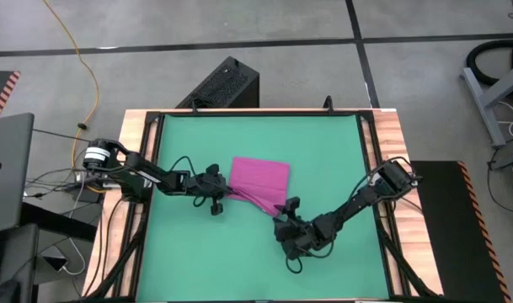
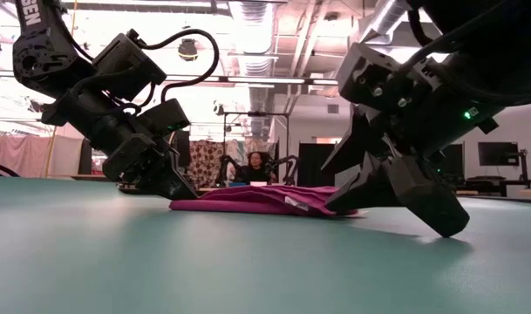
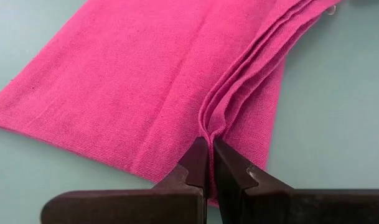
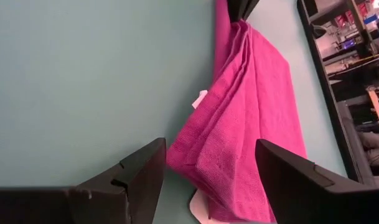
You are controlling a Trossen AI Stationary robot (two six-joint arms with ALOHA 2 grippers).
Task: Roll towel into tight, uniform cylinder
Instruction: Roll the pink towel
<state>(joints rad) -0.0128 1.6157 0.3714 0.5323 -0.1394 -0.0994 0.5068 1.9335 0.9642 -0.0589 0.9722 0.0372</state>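
So the towel (image 1: 259, 177) is lying mostly flat in the middle of the green mat (image 1: 189, 252), with only its near edge gathered into a few loose pleats, so it's nowhere near a cylinder yet.

The left pincer (image 3: 209, 163) is clamped on one end of that pleated edge, fingers nearly touching with just a thin ridge of cloth between them. The right pincer (image 4: 209, 174) sits at the other end of the same edge with its fingers wide, the bunched corner lying between them but not pinched. The little white tag (image 4: 200, 98) pokes out on that side.

What I'd worry about:
- The left grip only has a sliver of fabric. Any pull and it probably slips out.
- The folds are uneven, fanning out toward the right end, so rolling from here likely gives a cone or a lumpy roll instead of something tight.
- If the right one closes now it may grab only the top layers and drag the rest crooked.
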